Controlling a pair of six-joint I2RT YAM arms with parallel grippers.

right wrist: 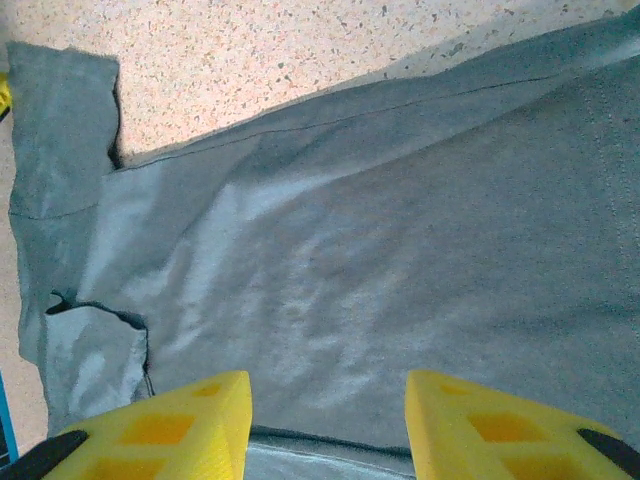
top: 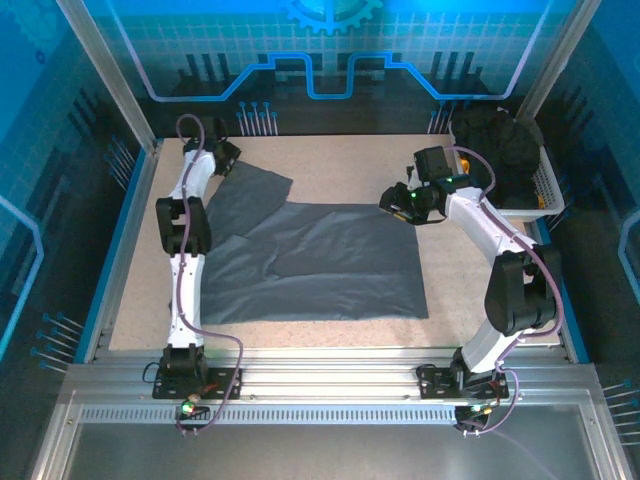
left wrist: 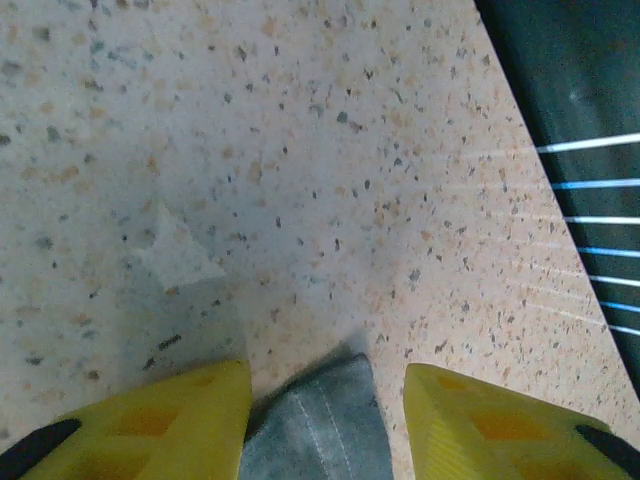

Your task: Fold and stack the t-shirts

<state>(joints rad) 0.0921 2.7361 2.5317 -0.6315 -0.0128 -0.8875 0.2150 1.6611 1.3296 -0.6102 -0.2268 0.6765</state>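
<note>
At the t-shirt's (top: 320, 265) edges, all fingers (right wrist: 165, 425) stand half-open.

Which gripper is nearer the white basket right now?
Right. The right gripper sits at the spread t-shirt's far right corner, just left of the basket; the left gripper is far off, at the sleeve on the opposite side.

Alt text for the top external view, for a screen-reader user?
A dark grey t-shirt lies spread on a speckled table between two robot arms, left gripper at its far-left sleeve, right gripper over its far-right corner. A white basket of dark clothing sits far right.
</note>
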